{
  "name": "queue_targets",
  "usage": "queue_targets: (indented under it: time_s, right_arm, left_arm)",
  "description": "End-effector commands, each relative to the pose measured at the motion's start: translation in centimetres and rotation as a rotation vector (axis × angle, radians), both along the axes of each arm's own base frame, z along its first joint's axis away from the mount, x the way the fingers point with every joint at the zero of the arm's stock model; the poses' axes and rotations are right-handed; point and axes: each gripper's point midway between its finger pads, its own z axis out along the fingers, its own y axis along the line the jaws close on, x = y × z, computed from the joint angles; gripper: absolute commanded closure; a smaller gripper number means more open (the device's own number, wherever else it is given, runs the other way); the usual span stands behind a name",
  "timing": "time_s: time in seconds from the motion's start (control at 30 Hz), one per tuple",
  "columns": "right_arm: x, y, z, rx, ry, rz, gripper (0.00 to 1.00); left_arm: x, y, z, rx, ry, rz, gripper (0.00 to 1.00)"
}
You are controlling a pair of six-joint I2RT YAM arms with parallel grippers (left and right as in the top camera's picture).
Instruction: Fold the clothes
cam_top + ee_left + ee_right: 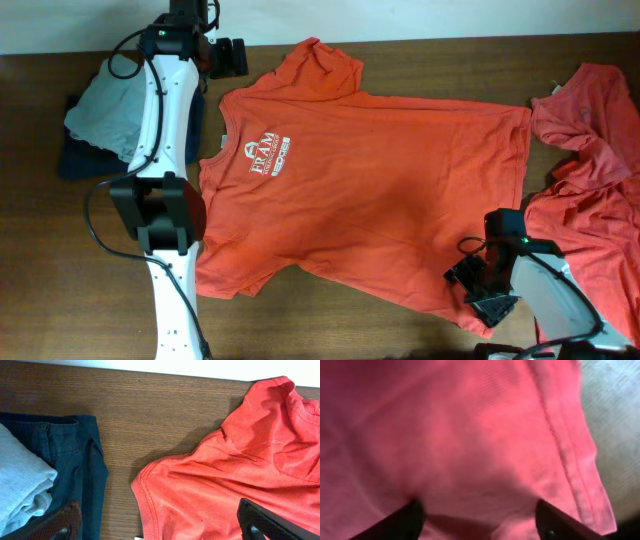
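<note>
An orange-red T-shirt [380,190] of the clothes lies spread flat, chest up, with a white logo [262,158] showing and its collar to the left. My left gripper [232,57] hovers open at the shirt's far-left shoulder; in the left wrist view its fingers stand wide on either side of the shirt's edge, left gripper [160,527] empty. My right gripper [480,290] sits on the near-right hem corner. The right wrist view shows the right gripper [477,520] with its fingers apart, pressed onto the shirt [470,435], cloth bulging between them beside the stitched hem [570,460].
More coral clothes [600,200] lie crumpled at the right edge. A folded grey garment [105,105] rests on dark blue denim [80,160] at the far left, also visible as grey cloth [20,485] and denim [75,460]. Bare wooden table [60,260] lies front left.
</note>
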Motion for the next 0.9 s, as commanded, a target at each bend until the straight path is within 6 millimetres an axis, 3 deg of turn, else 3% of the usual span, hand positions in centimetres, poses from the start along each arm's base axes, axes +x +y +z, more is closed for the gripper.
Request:
queue_targets:
  time_s: [0.0, 0.27, 0.47, 0.6, 0.87]
  right_arm:
    - [0.6, -0.5, 0.6, -0.023, 0.009, 0.059, 0.26]
    - [0.0, -2.7, 2.8, -0.137, 0.081, 0.067, 0.16]
    - [-1.5, -3.4, 2.9, -0.08, 0.131, -0.053, 0.16]
    - [-0.8, -5.0, 2.6, -0.055, 0.073, -0.083, 0.16]
    - [-0.4, -5.9, 2.5, 0.014, 0.0, -0.008, 0.09]
  left_arm:
    - [0.0, 0.1, 0.7, -0.003, -0.012, 0.0, 0.01]
    - [0.0, 0.1, 0.7, -0.003, -0.012, 0.0, 0.01]
    - [0.0, 0.1, 0.7, -0.003, -0.012, 0.0, 0.01]
    - [0.0, 0.1, 0.7, -0.003, -0.012, 0.0, 0.01]
    - [0.0, 0.1, 0.7, -0.003, -0.012, 0.0, 0.01]
